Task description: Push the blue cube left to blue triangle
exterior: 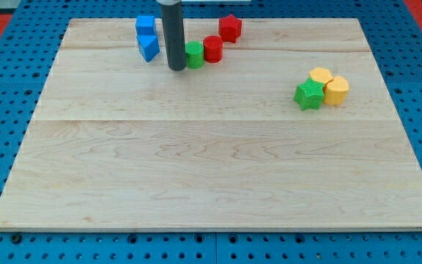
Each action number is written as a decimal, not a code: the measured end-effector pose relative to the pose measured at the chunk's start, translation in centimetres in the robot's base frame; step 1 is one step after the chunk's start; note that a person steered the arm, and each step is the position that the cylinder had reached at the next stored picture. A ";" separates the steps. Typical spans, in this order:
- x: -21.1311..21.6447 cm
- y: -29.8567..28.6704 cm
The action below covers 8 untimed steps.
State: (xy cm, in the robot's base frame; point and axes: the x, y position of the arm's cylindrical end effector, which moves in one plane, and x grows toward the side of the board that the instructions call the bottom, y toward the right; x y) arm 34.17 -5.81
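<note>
At the upper left of the frame, the small blue cube [146, 25] sits touching the blue triangular block [149, 47] just below it on the pale wooden desk [196, 161]. My tip [176, 68], a bare rod tool with nothing to open or close, rests just right of both, against the green block [195, 54].

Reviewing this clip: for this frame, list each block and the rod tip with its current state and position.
my tip: on the board, between the blue triangle and the green cylinder.
blue cube: at the view's top, touching the blue triangle below it.
blue triangle: left of my tip.
green cylinder: touching red cylinder.
red star: apart, upper right.
green star, two yellow blocks: clustered at right.
</note>
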 end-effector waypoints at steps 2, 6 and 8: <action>-4.1 8.6; -9.1 18.6; -12.3 6.8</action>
State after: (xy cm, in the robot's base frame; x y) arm 21.83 1.02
